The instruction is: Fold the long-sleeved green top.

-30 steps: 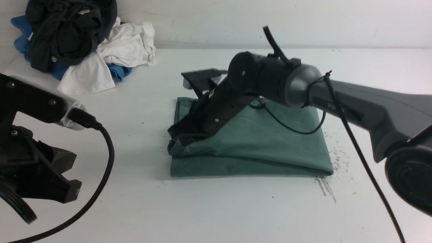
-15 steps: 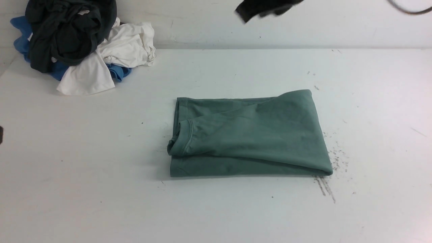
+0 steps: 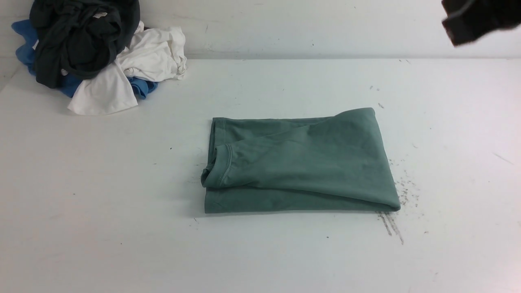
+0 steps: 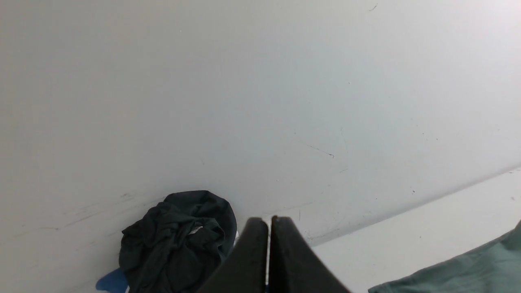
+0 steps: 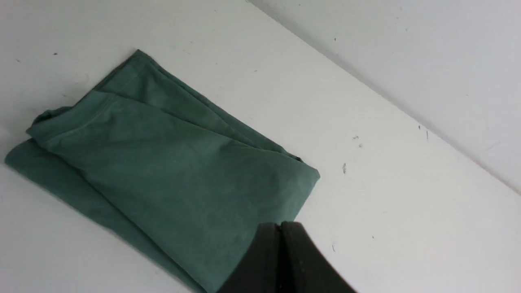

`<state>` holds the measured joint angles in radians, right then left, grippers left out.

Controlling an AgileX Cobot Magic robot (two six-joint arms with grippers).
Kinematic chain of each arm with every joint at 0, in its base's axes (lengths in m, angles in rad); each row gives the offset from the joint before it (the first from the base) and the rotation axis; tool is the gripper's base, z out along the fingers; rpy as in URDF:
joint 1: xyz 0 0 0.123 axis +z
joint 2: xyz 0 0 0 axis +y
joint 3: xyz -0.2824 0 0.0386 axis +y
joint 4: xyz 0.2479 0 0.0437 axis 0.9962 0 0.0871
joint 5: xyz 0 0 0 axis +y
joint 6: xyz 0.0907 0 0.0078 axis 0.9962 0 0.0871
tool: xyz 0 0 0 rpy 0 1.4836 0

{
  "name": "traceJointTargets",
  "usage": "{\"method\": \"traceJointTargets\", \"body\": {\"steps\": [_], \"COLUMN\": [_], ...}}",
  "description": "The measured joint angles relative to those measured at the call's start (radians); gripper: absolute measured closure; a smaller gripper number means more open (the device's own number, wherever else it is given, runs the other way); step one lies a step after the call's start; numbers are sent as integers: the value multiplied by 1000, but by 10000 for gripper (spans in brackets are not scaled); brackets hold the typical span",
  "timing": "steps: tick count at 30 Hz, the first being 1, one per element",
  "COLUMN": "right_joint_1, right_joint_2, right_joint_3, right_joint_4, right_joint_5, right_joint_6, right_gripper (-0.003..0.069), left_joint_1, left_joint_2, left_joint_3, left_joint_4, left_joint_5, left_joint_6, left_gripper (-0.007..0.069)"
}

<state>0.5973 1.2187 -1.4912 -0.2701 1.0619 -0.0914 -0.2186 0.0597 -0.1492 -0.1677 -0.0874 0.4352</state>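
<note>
Front view: the green long-sleeved top [image 3: 299, 162] is laid folded on the desk [image 3: 122, 203], well apart from the raised right hand [image 3: 474, 22].

Left wrist view: the left hand [image 4: 268, 228] is seen pressed together, empty, with the top beyond it.

Right wrist view: the right hand [image 5: 281, 232] is closed, empty, above the top's edge.

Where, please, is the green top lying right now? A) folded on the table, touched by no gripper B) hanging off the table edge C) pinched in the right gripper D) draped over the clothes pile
A: the green top lies folded on the table, with the shut right gripper lifted clear of it.
</note>
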Motion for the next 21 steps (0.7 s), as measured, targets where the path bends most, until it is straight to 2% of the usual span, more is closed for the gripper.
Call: {"method": "traceJointTargets", "body": {"steps": [3, 5, 6, 9, 13, 18, 21], "right_joint_1": [0, 0, 0, 0, 0, 0, 0], "right_joint_2": [-105, -205, -224, -388, -549, -654, -670], "right_joint_3": [203, 393, 429, 721, 998, 1214, 1313], "right_joint_4": [54, 105, 113, 159, 189, 194, 194], "right_joint_5": [-186, -365, -383, -658, -876, -1080, -1117], "right_joint_6": [0, 1, 1, 2, 3, 3, 3], "right_gripper": [673, 673, 673, 673, 673, 673, 673], "left_joint_1": [0, 0, 0, 0, 0, 0, 0], "left_joint_2": [0, 0, 0, 0, 0, 0, 0], "left_joint_3": [3, 3, 3, 3, 3, 3, 3], "left_joint_4": [-2, -3, -3, -3, -4, -5, -5], "left_joint_5": [-10, -21, -21, -21, -16, -11, -8], "left_joint_6": [0, 0, 0, 0, 0, 0, 0], "left_gripper": [631, 631, 631, 631, 631, 631, 631]}}
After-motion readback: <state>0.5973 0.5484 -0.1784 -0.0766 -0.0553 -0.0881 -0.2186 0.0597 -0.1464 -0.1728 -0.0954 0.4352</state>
